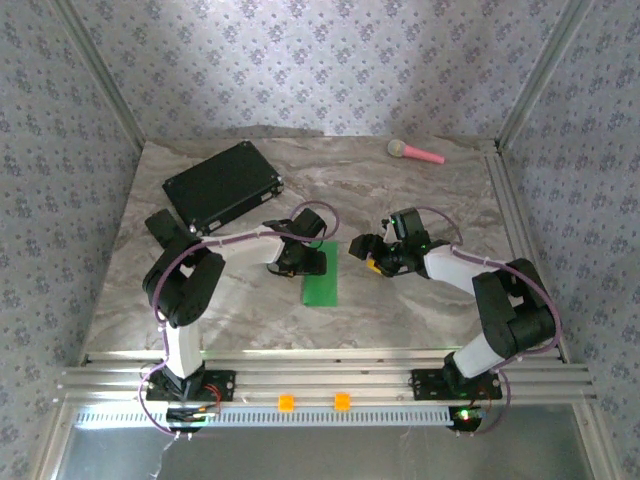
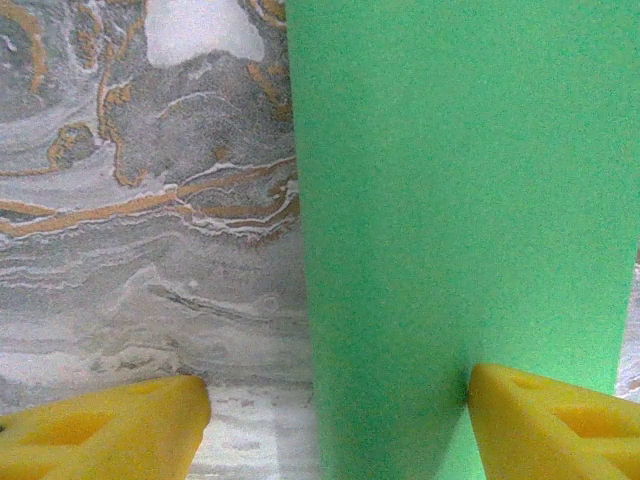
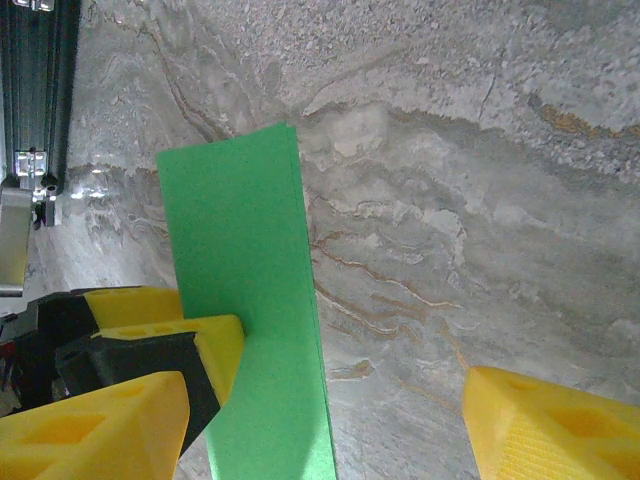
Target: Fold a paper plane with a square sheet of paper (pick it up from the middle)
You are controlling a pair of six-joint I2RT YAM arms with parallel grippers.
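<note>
The square sheet of paper [image 1: 322, 286] is bright green and lies flat on the marble table, folded into a narrow double-layered strip rather than a pointed paper plane. My left gripper [image 1: 300, 262] stands open low over the strip's middle. In the left wrist view the paper [image 2: 450, 200] runs between that gripper's [image 2: 340, 430] yellow fingers; the right fingertip [image 2: 545, 425] rests on the strip's right part and the other is over bare table. My right gripper [image 1: 366, 250] is open just right of the strip. In its view [image 3: 325, 430] the paper [image 3: 245, 300] lies at the left, with the left arm's fingers [image 3: 200, 345] against it.
A black rectangular case [image 1: 222, 184] lies at the back left. A pink-handled microphone-like toy [image 1: 415, 152] lies at the back right. Aluminium rails run along the front edge [image 1: 320, 380] and the right side [image 1: 515, 220] of the table.
</note>
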